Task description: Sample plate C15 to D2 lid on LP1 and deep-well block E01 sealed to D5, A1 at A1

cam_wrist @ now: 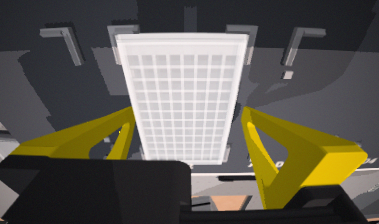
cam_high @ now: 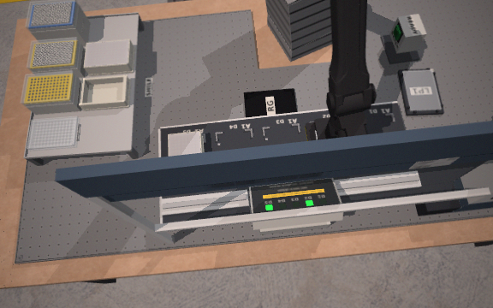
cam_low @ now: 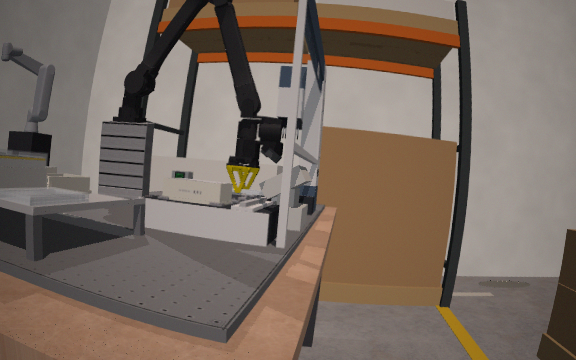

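The claw (cam_wrist: 187,131) hangs directly above deck position D2 with its yellow fingers spread fully apart and clamped on nothing. Between and below them lies the sample plate C15 (cam_wrist: 184,95), its open grid of wells exposed; a gap of dark deck shows on each long side between plate and finger. The plate sits flat, framed by the grey corner brackets (cam_wrist: 65,36) of D2. In the top view the black arm (cam_high: 349,64) hides most of this position, and only a pale sliver of the plate (cam_high: 311,130) shows at its left.

At the left end of the deck (cam_high: 400,124), at D5, stands the deep-well block E01 (cam_high: 185,143) with a plain white sealed top. The brackets of D3 (cam_high: 281,128) and D4 (cam_high: 234,133) enclose only bare deck. The regrip nest RG (cam_high: 257,103) lies just beyond the deck, toward the far side.

At the right, lid park LP1 (cam_high: 403,74) carries a grey lid (cam_high: 419,91) lying flat. Farther back stands the READY key (cam_high: 398,32), green. The SHELF (cam_high: 114,124) at the left of the worktop (cam_high: 101,274) carries several tip racks (cam_high: 50,87), an open reservoir (cam_high: 103,91), a covered white block (cam_high: 107,56) and a clear lidded plate (cam_high: 53,133). The display (cam_high: 294,198) on the near gantry shows two green squares, apparently under D5 and D2, though the lettering is small.
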`<state>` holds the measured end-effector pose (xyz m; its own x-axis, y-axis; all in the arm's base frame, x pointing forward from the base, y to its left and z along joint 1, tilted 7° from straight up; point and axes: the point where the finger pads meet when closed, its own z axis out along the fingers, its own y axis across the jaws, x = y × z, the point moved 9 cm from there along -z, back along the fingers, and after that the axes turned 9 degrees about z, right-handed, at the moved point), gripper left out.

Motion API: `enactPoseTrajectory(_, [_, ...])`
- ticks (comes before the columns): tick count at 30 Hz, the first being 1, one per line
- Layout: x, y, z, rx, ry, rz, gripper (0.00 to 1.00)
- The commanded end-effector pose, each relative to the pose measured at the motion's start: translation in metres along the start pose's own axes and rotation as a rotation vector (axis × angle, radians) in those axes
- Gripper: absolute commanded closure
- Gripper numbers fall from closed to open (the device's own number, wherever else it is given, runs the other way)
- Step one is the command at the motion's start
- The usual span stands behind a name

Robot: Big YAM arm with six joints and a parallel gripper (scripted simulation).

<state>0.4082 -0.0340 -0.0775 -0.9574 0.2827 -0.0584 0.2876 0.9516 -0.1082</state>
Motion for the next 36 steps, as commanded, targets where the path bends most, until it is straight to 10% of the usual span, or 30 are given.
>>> enactPoseTrajectory(1, [-0.011,-0.001,-0.017,-0.008,-0.03,0.005,0.0])
enactPoseTrajectory(36, [-0.005,0.005,-0.069,-0.009,-0.027,0.0,0.0])
